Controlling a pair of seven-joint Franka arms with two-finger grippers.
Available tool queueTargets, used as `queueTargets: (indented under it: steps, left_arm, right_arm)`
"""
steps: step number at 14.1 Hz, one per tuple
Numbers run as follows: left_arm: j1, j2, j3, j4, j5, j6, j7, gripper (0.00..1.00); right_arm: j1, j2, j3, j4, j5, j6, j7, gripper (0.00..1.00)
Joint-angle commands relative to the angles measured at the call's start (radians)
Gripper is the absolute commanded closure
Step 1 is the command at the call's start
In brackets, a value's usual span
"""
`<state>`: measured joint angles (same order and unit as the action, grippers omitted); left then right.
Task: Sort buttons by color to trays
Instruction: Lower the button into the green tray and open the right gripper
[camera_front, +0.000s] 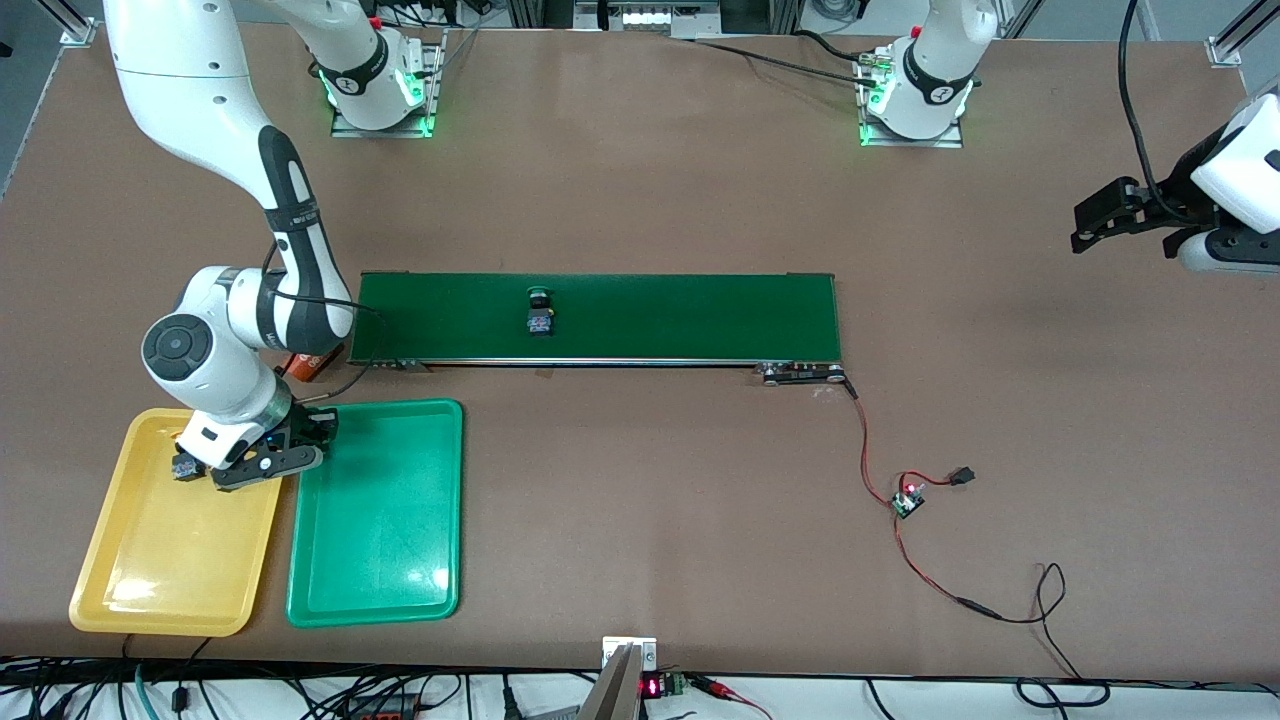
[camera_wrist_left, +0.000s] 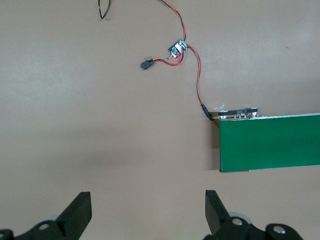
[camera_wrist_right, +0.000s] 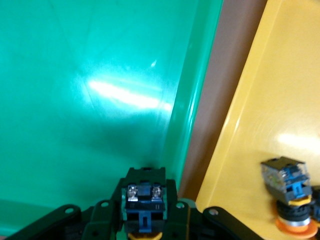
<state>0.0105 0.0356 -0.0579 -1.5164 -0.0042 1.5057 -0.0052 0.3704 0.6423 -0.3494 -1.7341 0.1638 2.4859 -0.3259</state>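
Right now a yellow-capped button (camera_wrist_right: 144, 207) sits clamped between the right gripper's (camera_front: 262, 452) fingers, its dark block body up and only a sliver of its cap showing in the right wrist view. The fingers are drawn in narrow on that body. This gripper is over the strip of counter (camera_front: 640, 520) between the two trays, at their edge nearest the conveyor belt (camera_front: 650, 315); the front view shows its black fingers across the yellow tray's (camera_front: 160, 560) rim, with the green tray (camera_front: 390, 540) just beside.

A second yellow-capped button (camera_wrist_right: 289, 192) lies inside the yellow tray near the edge closest to the belt, tilted with its cap down. In the front view it shows only as a small dark shape at the gripper's edge.

A green-capped button (camera_front: 540, 312) lies on the belt, toward the right arm's end. Any fourth button cannot be made out.

The left gripper (camera_wrist_left: 147, 210) waits high over the counter at the left arm's end, fingers spread wide and holding nothing; only their tips show in the left wrist view. Below it lie the belt's end and a red wire (camera_wrist_left: 197, 75) running to a small circuit board (camera_wrist_left: 176, 48).
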Motion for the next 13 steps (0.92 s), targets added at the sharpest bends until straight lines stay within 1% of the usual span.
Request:
queueTargets:
  steps: [1,3,5,6,7,8,9,10,11,12,13]
  left_arm:
    - [-0.001,0.014,-0.002,0.033,0.004,-0.042,0.008,0.00]
    - [0.002,0.014,-0.002,0.032,0.004,-0.042,0.008,0.00]
    - [0.003,0.014,-0.002,0.032,0.004,-0.044,0.008,0.00]
    - [0.003,0.014,-0.002,0.032,0.004,-0.044,0.008,0.00]
    - [0.003,0.014,-0.002,0.032,0.004,-0.044,0.008,0.00]
    - [0.003,0.014,-0.002,0.032,0.004,-0.044,0.008,0.00]
    - [0.003,0.014,-0.002,0.030,0.004,-0.045,0.008,0.00]
    - [0.005,0.014,-0.002,0.030,0.004,-0.045,0.008,0.00]
    - [0.005,0.014,-0.002,0.028,0.004,-0.045,0.008,0.00]
    - [0.005,0.014,-0.002,0.028,0.004,-0.045,0.008,0.00]
    - [0.005,0.014,-0.002,0.028,0.004,-0.045,0.008,0.00]
  right_arm:
    - [-0.005,0.019,0.009,0.053,0.048,-0.005,-0.019,0.95]
    - [0.004,0.052,0.010,0.080,0.098,0.002,-0.019,0.95]
    - [0.013,0.071,0.010,0.088,0.125,0.031,-0.019,0.92]
    - [0.015,0.080,0.010,0.087,0.126,0.044,-0.019,0.87]
    - [0.013,0.086,0.012,0.087,0.126,0.051,-0.019,0.79]
    - [0.015,0.095,0.012,0.087,0.126,0.062,-0.019,0.64]
    - [0.013,0.100,0.012,0.087,0.129,0.077,-0.019,0.58]
    - [0.013,0.106,0.010,0.087,0.137,0.088,-0.019,0.41]
    - [0.015,0.108,0.012,0.087,0.148,0.090,-0.019,0.30]
    - [0.015,0.106,0.012,0.084,0.154,0.090,-0.019,0.24]
    - [0.016,0.103,0.012,0.082,0.154,0.090,-0.019,0.23]
